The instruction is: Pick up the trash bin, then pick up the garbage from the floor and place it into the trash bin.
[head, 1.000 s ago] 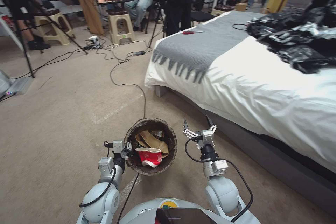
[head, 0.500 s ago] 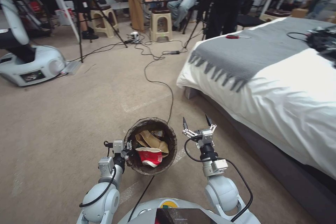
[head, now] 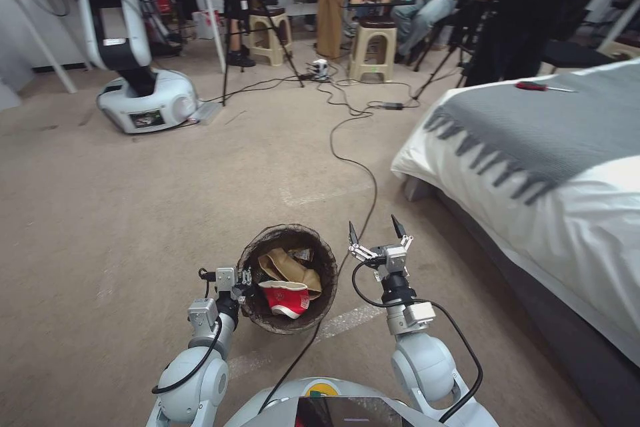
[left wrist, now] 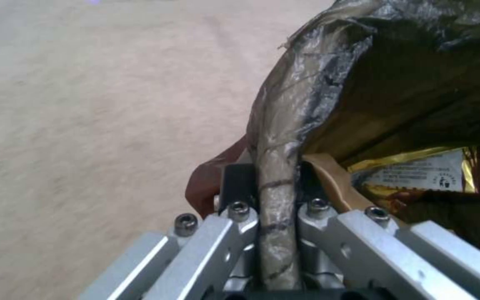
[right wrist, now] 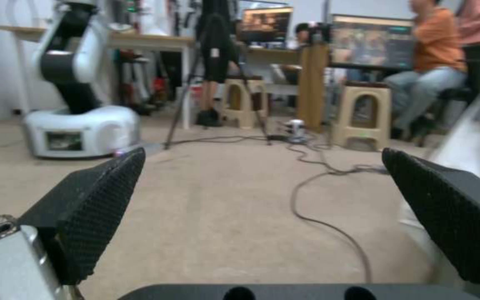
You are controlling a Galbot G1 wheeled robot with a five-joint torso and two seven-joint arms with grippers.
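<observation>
beige carpet (head: 133,213) covers the floor of a busy work room, and a black cable (head: 363,173) runs over it from the far desks toward the robot. on the right side stands a bed (head: 567,213) with a white sheet and a grey fringed blanket (head: 547,130); a red-handled screwdriver (head: 533,86) lies on the blanket at the far end. at the far left another white robot (head: 143,90) is parked on the carpet, and beige stools (head: 375,48) stand near the desks behind it.

close in front of the robot, the trash bin (head: 288,278) hangs above the carpet, held at its left rim. the left gripper (head: 240,278) is clamped on this rim: in the left wrist view its two fingers (left wrist: 234,187) press from both sides on the folded dark liner (left wrist: 276,137), one outside the bin and one inside. inside the bin i can see the red-and-white paper cup (head: 285,299) at the near side, the crumpled brown paper bag (head: 288,268) behind it, and a yellow snack wrapper (left wrist: 418,171) at the far side, beyond the bag.

the right gripper (head: 378,233) is held up just to the right of the bin, not touching it. its two black fingertips (right wrist: 93,208) are wide apart and nothing is between them; they point to the far side of the room, over the carpet and the cable.
</observation>
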